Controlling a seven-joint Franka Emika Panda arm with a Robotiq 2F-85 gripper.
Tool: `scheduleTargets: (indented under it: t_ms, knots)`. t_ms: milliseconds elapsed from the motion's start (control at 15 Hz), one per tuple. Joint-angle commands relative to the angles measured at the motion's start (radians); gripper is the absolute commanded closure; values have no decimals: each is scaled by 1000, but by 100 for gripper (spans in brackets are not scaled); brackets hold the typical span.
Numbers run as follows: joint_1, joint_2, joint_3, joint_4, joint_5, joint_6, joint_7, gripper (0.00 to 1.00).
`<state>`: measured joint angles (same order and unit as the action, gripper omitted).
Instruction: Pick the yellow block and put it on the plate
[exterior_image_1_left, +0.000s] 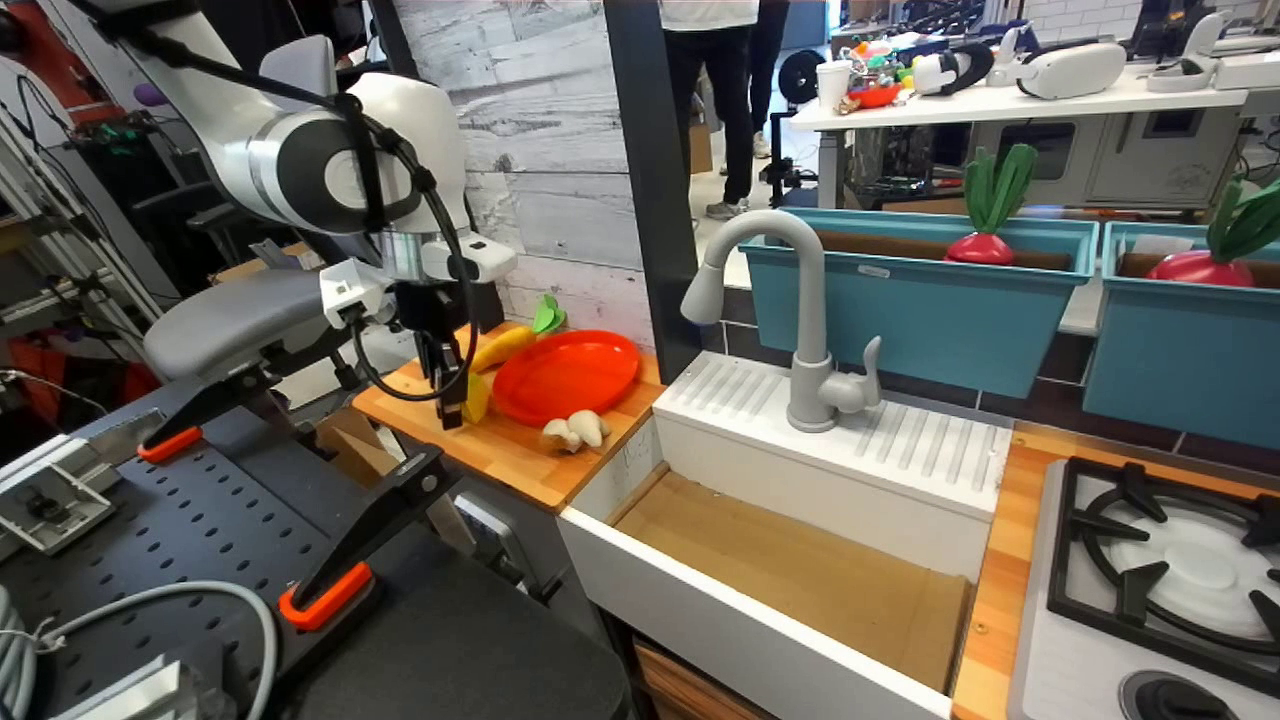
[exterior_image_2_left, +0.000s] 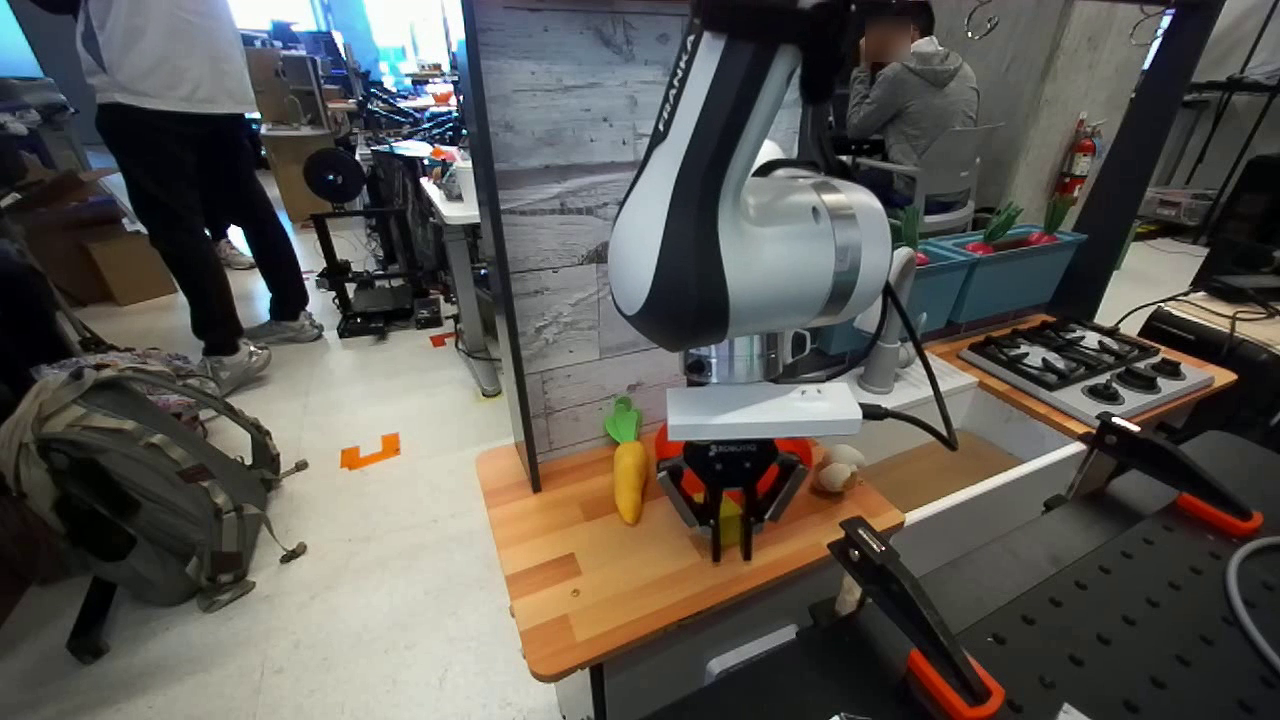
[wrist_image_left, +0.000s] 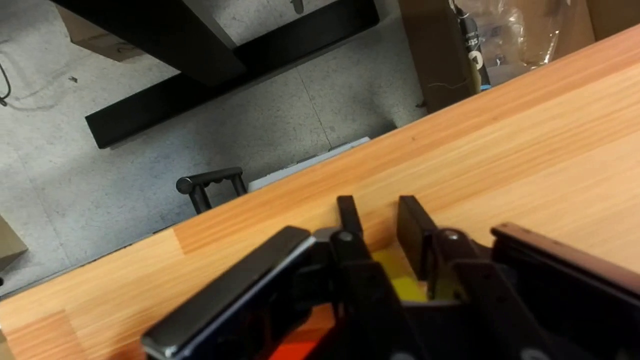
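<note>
The jaws stand a little apart, down near the tabletop (exterior_image_2_left: 560, 605). In both exterior views they hide part of the yellow block (exterior_image_1_left: 478, 398), just beside the red plate (exterior_image_1_left: 575, 372). I can't tell if they have hold of it.

The surface (exterior_image_1_left: 510, 450) lies left of the sink (exterior_image_1_left: 740, 635) and the stove (exterior_image_1_left: 1190, 580) right of it, as I face them in an exterior view; the faucet (exterior_image_1_left: 812, 335) stands at the sink's back, planters (exterior_image_1_left: 920, 320) farther behind. On the surface rests the plate (exterior_image_1_left: 570, 375), the carrot (exterior_image_1_left: 508, 346) behind and left of it, the lumps (exterior_image_1_left: 575, 430) before it. In an exterior view, the block (exterior_image_2_left: 731, 522) is before the plate, just behind the claw (exterior_image_2_left: 731, 552); whether they touch, I cannot tell.
</note>
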<state>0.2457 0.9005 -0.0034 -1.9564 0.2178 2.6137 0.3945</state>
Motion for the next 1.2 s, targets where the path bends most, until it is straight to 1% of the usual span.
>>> scheduleTargets:
  t_ms: [0,200,267,333,400,533,733,800,933,1000,1133]
  knots:
    - [20,-16,-13,-15,-26,11,20,100]
    - [23,-18,-17,-14,-29,0,24,100]
    - [24,-19,-19,-15,-30,0,24,74]
    - [26,-22,-20,-19,-32,-1,25,72]
    - [27,-29,-21,-26,-33,-1,25,66]
    - [30,-44,-24,-41,-42,0,24,52]
    - [54,-84,-48,-78,-91,-11,21,30]
    - [60,-97,-54,-94,-108,12,15,22]
    - [97,-124,-90,-122,-165,34,28,7]
    - [114,-134,-109,-128,-193,40,37,1]
    - [141,-145,-139,-132,-237,49,56,0]
